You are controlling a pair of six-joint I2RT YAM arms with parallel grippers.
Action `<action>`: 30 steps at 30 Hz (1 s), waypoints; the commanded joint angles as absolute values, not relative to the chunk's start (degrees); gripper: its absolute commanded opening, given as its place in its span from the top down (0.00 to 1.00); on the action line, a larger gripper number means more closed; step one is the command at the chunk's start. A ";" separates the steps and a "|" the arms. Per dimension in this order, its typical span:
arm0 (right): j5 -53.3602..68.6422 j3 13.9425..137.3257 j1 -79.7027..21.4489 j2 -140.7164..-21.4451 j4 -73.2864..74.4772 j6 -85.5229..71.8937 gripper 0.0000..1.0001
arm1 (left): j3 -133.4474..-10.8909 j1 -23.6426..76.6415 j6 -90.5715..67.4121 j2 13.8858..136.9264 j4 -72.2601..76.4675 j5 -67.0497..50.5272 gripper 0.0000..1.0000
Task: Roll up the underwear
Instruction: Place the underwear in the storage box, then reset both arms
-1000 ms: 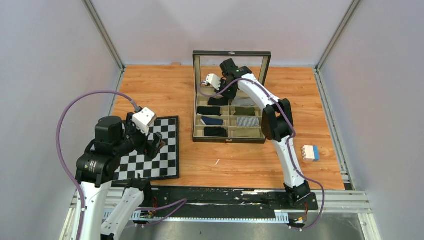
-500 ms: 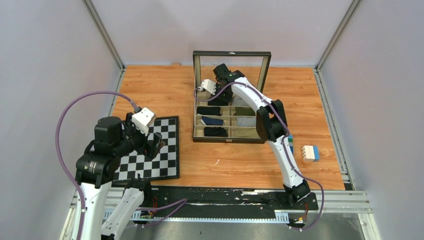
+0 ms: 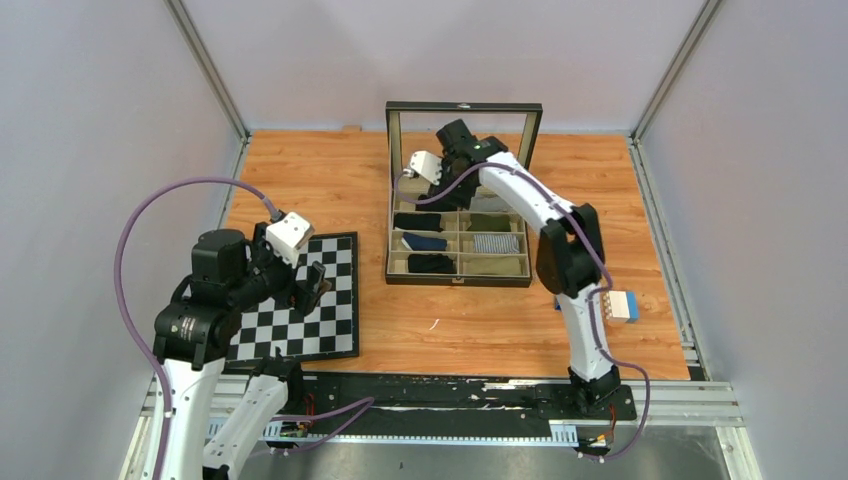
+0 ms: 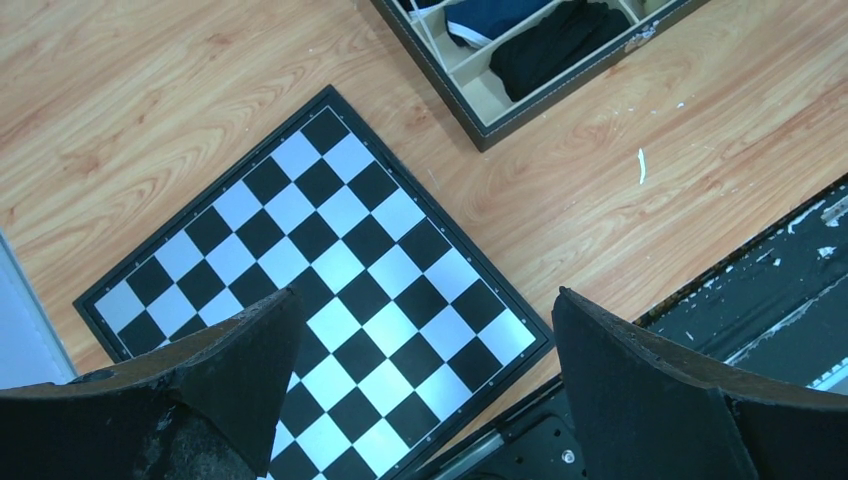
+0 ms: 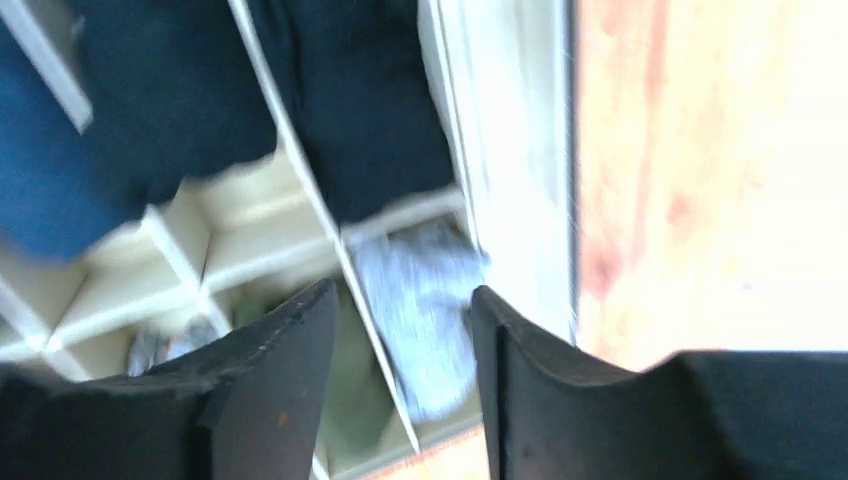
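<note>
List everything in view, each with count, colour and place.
table: one, orange-brown wood, under everything
organizer box: one, dark frame with pale dividers, table centre
lid: one, dark frame, standing open at the box's far edge
underwear: at least six pieces, black, navy, olive and grey striped, in the box compartments; the far row is partly hidden by the right arm
chessboard: one, black and white, near left of the table
block: one, white and blue, near right of the table
scrap: one, white, on the wood in front of the box
left gripper: one, black, open, above the chessboard
right gripper: one, black, open, over the box's far compartments
</note>
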State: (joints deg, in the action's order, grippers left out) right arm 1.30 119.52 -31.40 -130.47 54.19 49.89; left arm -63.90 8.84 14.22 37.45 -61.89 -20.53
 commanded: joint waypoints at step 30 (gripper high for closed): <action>25.72 73.72 14.14 -58.49 41.91 9.65 0.00 | -70.82 5.15 -4.75 50.18 -46.79 -8.37 0.00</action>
